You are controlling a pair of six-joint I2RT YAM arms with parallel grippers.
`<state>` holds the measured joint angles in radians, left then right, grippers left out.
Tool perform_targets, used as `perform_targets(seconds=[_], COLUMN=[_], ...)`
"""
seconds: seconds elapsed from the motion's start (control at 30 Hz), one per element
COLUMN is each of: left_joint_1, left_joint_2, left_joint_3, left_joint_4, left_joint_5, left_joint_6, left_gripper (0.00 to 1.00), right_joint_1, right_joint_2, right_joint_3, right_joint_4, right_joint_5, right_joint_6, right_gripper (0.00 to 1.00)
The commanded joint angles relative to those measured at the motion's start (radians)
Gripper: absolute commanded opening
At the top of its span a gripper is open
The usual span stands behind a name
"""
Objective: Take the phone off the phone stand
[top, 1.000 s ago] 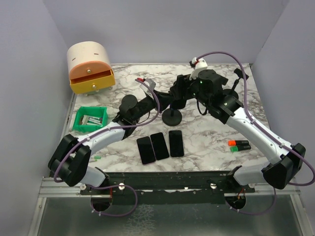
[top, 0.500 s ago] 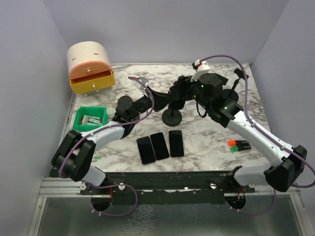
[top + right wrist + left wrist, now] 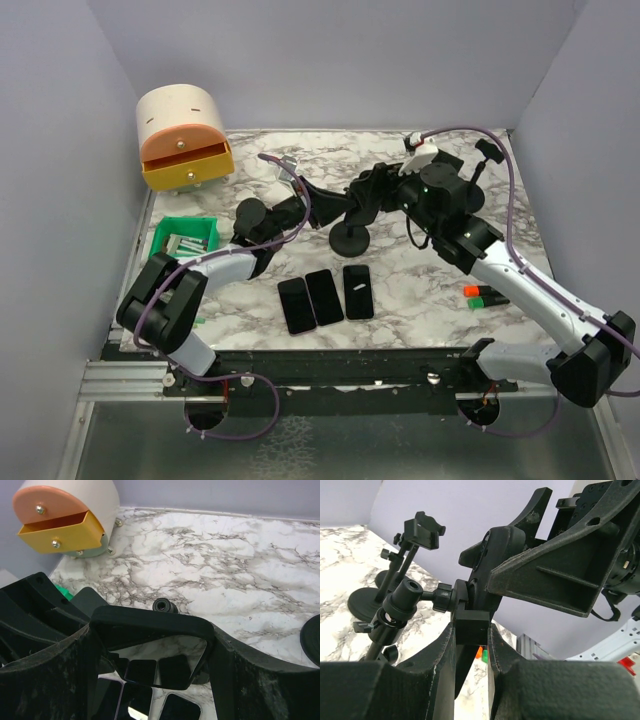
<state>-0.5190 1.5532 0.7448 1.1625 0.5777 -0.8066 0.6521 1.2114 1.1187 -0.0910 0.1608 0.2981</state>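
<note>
Evidently the glossy black slab phone [image 3: 150, 625] sits pinched across its width between the right fingers [image 3: 50, 680], above the middle of the white marble table [image 3: 420, 290]. The left fingers [image 3: 420, 680] clamp the holder of the black round-based phone stand [image 3: 349, 238], right against the phone.

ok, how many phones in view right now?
4. Three lie flat in a row on the table: left phone, middle phone, right phone. The fourth phone is held in the right gripper. Others may be hidden.
</note>
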Motion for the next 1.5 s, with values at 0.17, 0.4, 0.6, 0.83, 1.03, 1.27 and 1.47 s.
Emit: perform_targets(seconds=[0.17,0.4,0.6,0.83,1.03,1.27,1.47], left_joint_1=[0.115,0.122,0.122,0.123,0.125,0.125,0.126], left_joint_2=[0.114,0.138,0.125,0.129,0.127,0.097,0.005], left_joint_3=[-0.024,-0.011,0.007,0.031,0.042,0.033,0.010], left_joint_4=[0.189,0.209,0.155,0.118,0.115,0.091,0.023], left_joint_5=[0.000,0.011,0.006,0.008,0.009,0.008,-0.030], left_joint_6=[-0.250,-0.279,-0.245,-0.221,-0.220,-0.192,-0.094], left_gripper=[0.00,0.00,0.04,0.17,0.30,0.56,0.99], right_joint_1=[-0.034,-0.034,-0.035,-0.035,-0.035,-0.035,-0.035], right_joint_2=[-0.085,-0.105,-0.110,-0.132,-0.139,-0.145,-0.173], right_joint_3=[-0.038,-0.055,-0.054,-0.067,-0.066,-0.047,0.006], right_joint_4=[0.019,0.028,0.031,0.053,0.045,0.036,-0.010], right_joint_5=[-0.051,-0.080,-0.118,-0.156,-0.184,-0.213,-0.242], right_joint_6=[-0.014,-0.037,-0.048,-0.052,-0.061,-0.049,-0.018], right_gripper=[0.00,0.00,0.00,0.00,0.00,0.00,0.00])
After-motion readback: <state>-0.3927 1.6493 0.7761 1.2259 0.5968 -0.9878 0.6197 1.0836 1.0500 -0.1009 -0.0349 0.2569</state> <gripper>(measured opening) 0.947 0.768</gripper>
